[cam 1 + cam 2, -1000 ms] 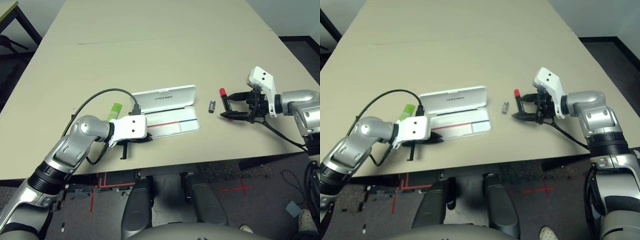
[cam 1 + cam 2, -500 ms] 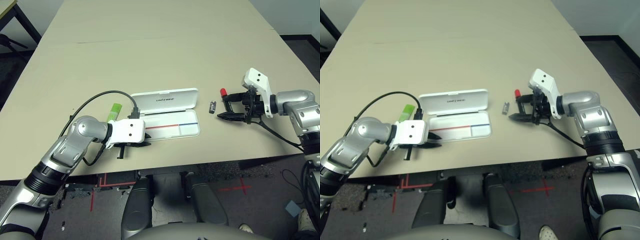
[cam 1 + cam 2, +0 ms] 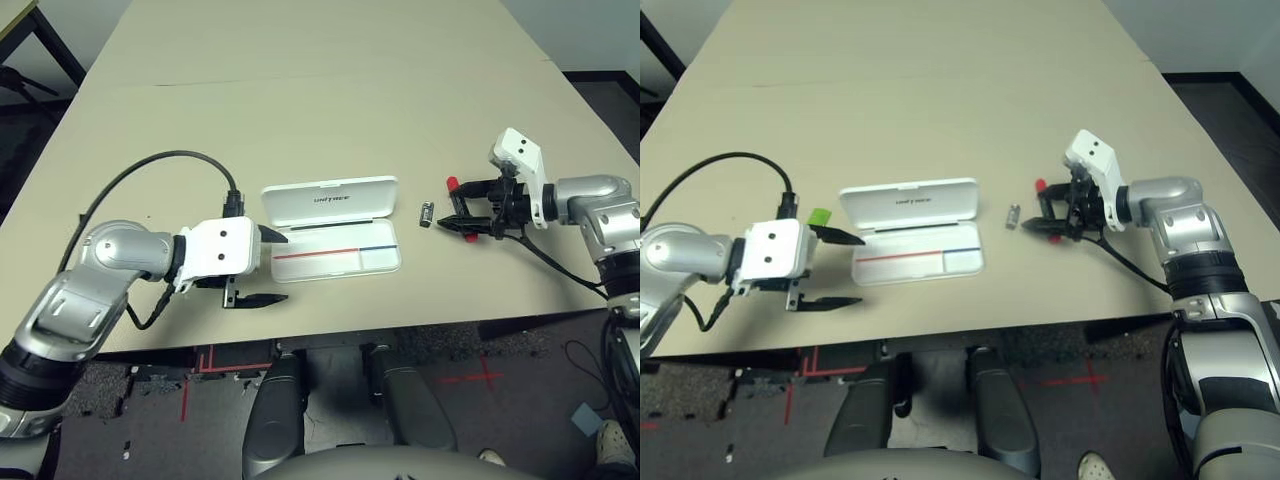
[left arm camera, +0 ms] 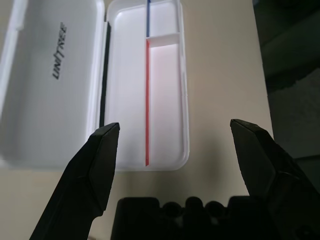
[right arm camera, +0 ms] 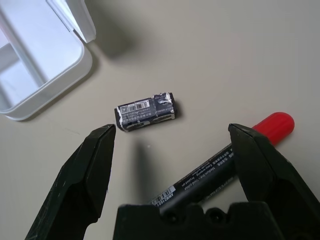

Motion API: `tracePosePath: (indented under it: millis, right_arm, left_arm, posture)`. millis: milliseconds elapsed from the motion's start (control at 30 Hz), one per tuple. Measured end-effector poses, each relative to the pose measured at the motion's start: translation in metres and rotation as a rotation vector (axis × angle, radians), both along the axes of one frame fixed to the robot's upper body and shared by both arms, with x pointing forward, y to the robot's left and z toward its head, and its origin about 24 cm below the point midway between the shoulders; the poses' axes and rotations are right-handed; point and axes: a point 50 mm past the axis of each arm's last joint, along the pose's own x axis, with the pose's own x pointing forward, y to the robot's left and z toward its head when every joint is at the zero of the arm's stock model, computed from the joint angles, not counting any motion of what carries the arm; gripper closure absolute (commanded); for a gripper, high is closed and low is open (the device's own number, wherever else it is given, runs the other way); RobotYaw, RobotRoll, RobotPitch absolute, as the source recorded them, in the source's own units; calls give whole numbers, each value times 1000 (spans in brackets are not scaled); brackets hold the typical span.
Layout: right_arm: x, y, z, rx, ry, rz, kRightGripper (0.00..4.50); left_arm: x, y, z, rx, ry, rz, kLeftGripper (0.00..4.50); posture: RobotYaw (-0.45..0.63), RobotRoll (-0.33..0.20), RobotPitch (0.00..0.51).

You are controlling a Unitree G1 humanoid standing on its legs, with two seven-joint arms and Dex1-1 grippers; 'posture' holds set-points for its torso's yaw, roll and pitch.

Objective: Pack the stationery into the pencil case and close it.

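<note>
A flat white plastic pencil case (image 3: 335,230) lies open in the middle of the big beige bench (image 3: 300,90). Its lid (image 3: 330,200) with black letters lies flat behind the tray. The tray has a red line and a blue line inside, and I see nothing in it.

The left hand (image 3: 262,266) is near the left end of the case, close to the front edge of the bench. Its two black fingers (image 4: 100,150) are spread wide apart, and it holds nothing. A lime-green flat stick (image 3: 820,216) peeks out just behind this hand, left of the case.

A tiny dark grey piece (image 5: 145,112) with a white label lies on the bench, just right of the case. A bit further right lies a black marker with a red cap (image 5: 225,160).

The right hand (image 3: 463,208) is right over the marker. Its fingers (image 5: 95,170) are wide open too, reaching crosswise over the marker, not squeezing it.
</note>
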Motion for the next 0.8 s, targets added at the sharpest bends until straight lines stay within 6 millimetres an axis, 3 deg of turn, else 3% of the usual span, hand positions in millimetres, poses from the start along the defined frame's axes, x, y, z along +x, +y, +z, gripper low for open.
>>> tracePosePath:
  millis: [167,367,533,800]
  right_arm:
    - [12,-1,17,103,-133,-206,0]
    - [14,2,25,104,-108,-472,0]
    - [11,8,17,82,-1,-688,0]
    - [-4,16,-3,32,100,-761,0]
  left_arm:
    - [-1,10,3,-12,-23,53,57]
    - [-2,12,4,-10,-39,56,57]
    - [0,13,4,-12,-52,56,57]
    - [2,16,3,-10,-57,61,57]
  posture:
    - [92,0,183]
    - [87,0,187]
    - [78,0,193]
    - [85,0,200]
